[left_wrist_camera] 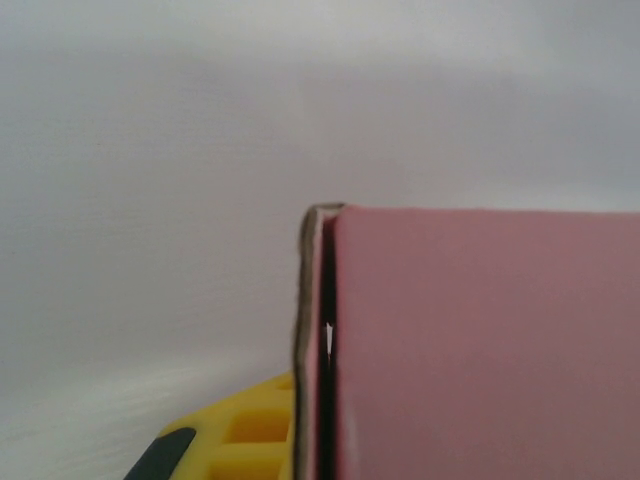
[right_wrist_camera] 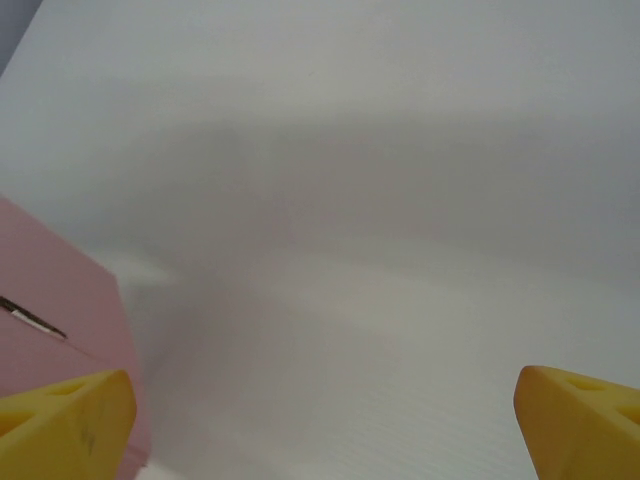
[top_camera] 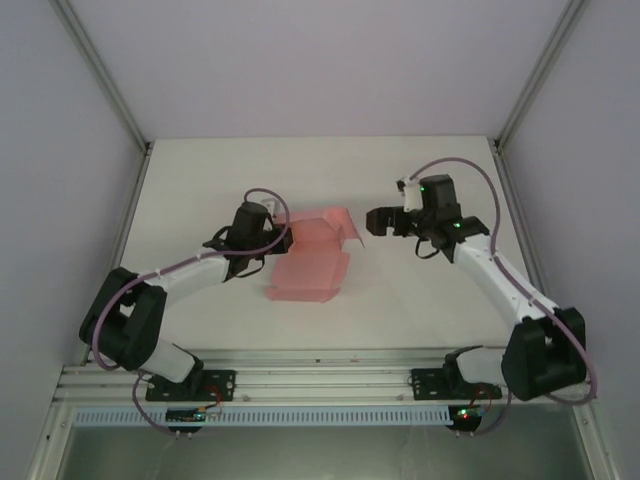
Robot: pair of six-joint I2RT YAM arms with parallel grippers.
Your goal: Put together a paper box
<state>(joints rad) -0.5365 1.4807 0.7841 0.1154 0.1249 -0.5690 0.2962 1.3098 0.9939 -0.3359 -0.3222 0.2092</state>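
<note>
Top external shows the left gripper [top_camera: 278,240] clenched on the left edge of the paper box [top_camera: 312,265], which lies part-folded mid-table. Just to its right, the right gripper [top_camera: 380,220] hangs spread and empty. It should press the raised flap gently while the left clamp steadies the card.

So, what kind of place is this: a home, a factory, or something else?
Most likely a laboratory robot cell, not a home. Plain white walls in a metal frame enclose a white table; the left arm and right arm are bolted to a rail; a pink paper box lies on the table.
</note>
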